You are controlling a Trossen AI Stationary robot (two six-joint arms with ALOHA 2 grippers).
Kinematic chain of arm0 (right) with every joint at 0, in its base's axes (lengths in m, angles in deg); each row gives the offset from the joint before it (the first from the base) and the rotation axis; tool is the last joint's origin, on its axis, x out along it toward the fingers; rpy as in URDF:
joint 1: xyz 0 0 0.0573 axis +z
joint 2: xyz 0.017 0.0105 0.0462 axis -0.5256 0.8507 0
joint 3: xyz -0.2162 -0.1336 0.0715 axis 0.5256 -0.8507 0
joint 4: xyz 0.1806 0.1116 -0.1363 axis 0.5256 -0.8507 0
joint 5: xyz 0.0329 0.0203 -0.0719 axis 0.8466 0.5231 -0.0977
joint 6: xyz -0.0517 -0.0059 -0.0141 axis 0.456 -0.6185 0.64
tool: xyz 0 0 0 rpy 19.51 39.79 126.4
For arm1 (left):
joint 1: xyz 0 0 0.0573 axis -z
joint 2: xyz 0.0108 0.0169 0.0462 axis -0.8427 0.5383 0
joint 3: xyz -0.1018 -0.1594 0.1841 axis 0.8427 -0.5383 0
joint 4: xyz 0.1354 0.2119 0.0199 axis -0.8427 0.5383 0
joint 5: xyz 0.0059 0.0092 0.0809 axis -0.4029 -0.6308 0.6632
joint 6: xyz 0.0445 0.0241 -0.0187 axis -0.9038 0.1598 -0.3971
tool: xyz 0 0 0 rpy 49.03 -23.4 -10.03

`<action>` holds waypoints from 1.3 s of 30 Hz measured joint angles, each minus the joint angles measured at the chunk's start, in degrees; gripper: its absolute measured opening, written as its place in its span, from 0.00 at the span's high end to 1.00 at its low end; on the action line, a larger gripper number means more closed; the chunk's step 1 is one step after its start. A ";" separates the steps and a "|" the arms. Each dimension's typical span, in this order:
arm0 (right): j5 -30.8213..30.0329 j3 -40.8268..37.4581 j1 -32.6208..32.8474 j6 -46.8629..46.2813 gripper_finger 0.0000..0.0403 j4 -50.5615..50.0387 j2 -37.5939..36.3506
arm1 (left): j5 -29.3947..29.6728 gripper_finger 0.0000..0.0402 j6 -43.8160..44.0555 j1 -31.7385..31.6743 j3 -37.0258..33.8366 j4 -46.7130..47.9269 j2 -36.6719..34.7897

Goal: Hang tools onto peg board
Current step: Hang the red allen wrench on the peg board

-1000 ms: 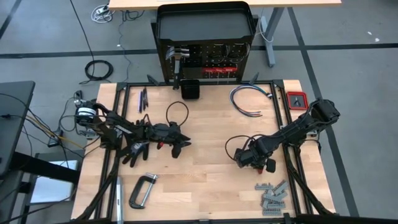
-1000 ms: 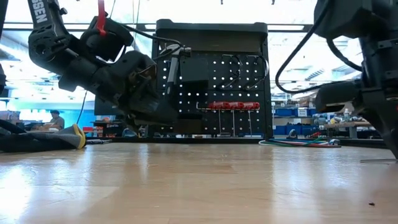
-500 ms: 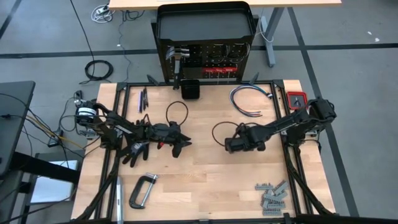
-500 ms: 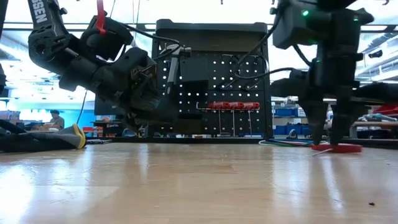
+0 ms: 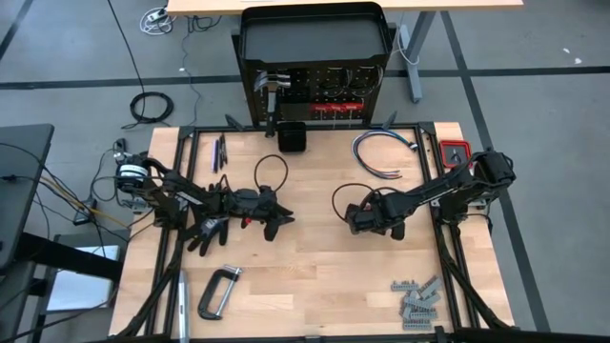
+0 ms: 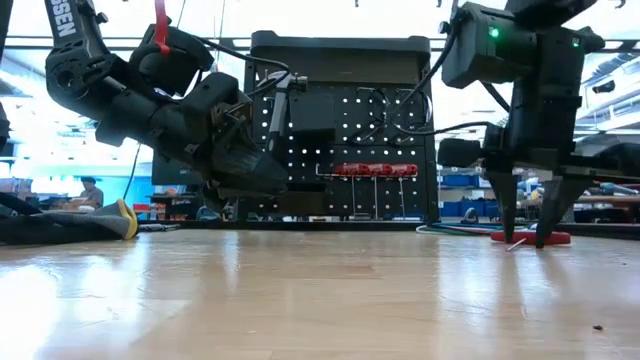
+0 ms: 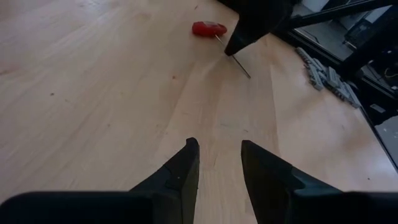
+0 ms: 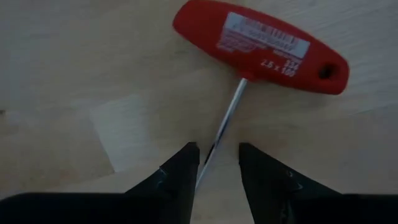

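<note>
From above, the right gripper [image 5: 355, 219] sits over the middle of the table [image 5: 315, 276], having moved only slightly since half a second ago; a second ago it was lower and farther right. The left gripper [image 5: 276, 217] rests unchanged left of centre, beside the black glove [image 5: 205, 232]. The peg board [image 5: 315, 95] stands at the table's far edge with a hammer [image 5: 274, 88] and red-handled drivers [image 5: 335, 108] hung on it. A C-clamp [image 5: 217, 291] lies near the front left, grey metal pieces [image 5: 416, 298] near the front right.

In the low view, the right gripper [image 6: 527, 235] points straight down, its fingers apart and their tips at the tabletop, straddling a red T-handle driver [image 6: 530, 238]; half a second ago the fingers stood a touch wider.

The left wrist view shows its own fingers [image 7: 180, 171] apart over bare wood with nothing between them, and the driver [image 7: 210, 28] far off.

The right wrist view shows the driver [image 8: 261, 46] lying flat, its thin shaft running between the parted fingers [image 8: 177, 168]; whether they touch it is hard to say.
</note>
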 joint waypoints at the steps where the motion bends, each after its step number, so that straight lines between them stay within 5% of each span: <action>1: 0.06 -0.42 -0.21 -0.23 0.69 0.38 -0.11 | -0.29 0.69 0.00 0.00 0.00 -0.01 0.00; 11: -1.96 -1.92 0.00 2.63 0.97 3.98 -0.28 | -0.86 0.69 -0.13 0.00 0.00 -0.24 0.00; 22: -8.33 0.91 -0.53 11.00 0.98 1.84 0.02 | -0.87 0.69 -0.25 0.00 0.00 -0.10 0.00; 30: -18.52 7.90 -6.37 29.47 0.99 1.13 -0.02 | -0.86 0.69 -1.69 0.00 0.00 -0.83 0.00; 39: -16.92 9.17 -11.60 43.18 0.99 4.19 -0.09 | -0.87 0.69 -1.70 0.00 0.00 -1.16 0.00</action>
